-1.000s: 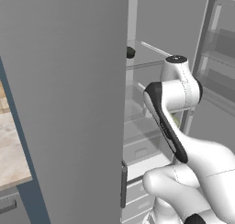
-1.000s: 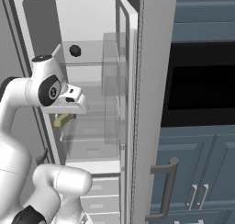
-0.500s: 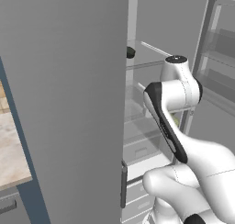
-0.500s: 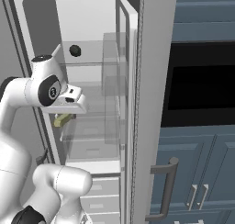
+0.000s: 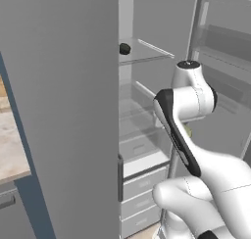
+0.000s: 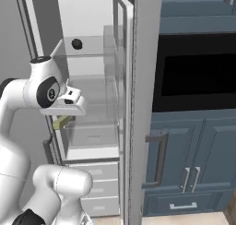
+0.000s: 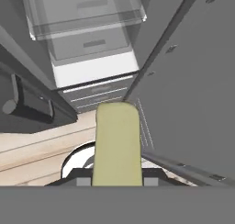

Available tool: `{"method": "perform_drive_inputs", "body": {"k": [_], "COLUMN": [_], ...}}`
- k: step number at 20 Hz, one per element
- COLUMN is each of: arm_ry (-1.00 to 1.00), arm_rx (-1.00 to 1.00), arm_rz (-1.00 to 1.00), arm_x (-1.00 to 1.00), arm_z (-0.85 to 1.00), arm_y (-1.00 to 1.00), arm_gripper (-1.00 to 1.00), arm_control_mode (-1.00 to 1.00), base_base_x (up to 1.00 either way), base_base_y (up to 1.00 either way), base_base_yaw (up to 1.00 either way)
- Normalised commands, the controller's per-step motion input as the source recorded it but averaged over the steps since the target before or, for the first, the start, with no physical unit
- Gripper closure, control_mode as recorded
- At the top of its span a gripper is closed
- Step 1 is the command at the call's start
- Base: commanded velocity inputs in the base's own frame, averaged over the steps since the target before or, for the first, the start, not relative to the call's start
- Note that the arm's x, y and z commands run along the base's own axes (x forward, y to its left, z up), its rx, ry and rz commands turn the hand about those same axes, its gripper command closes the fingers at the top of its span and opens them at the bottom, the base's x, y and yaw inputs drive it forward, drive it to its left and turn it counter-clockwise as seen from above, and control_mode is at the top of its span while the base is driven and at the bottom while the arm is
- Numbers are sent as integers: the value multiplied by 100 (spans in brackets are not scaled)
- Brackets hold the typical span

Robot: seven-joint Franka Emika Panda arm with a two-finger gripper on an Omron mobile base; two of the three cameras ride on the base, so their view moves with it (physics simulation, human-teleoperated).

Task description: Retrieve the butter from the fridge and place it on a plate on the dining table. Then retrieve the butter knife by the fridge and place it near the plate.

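Observation:
The grey fridge stands with both doors open, and my arm is in front of it at mid height. My gripper points downward and is shut on the butter, a pale yellow-green stick that juts out below the hand. In the hand view the butter runs up from between the fingers of the gripper, over the floor in front of the fridge. From the left base view a small corner of the butter peeks out behind the forearm. The plate, dining table and butter knife are out of view.
A small dark round object sits on the upper glass shelf. A clear drawer and white drawers lie below the hand. The open right door stands close beside it. Dark blue cabinets and a black oven are to the right.

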Motion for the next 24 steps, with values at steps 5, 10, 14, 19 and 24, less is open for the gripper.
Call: {"method": "perform_drive_inputs", "body": {"k": [5, 10, 14, 19, 24], "arm_ry": [0, 0, 0, 0, 0], "arm_rx": [0, 0, 0, 0, 0], "arm_rz": [0, 0, 0, 0, 0], "arm_x": [0, 0, 0, 0, 0], "arm_z": [0, 0, 0, 0, 0], "arm_y": [0, 0, 0, 0, 0], "arm_gripper": [100, 100, 100, 100, 100], "arm_control_mode": [100, 100, 100, 100, 100], "base_base_x": [-52, -58, -57, -65, -67], "base_base_y": [31, 31, 5, 0, 0], "base_base_yaw": [-32, -53, -68, -71, -72]}}
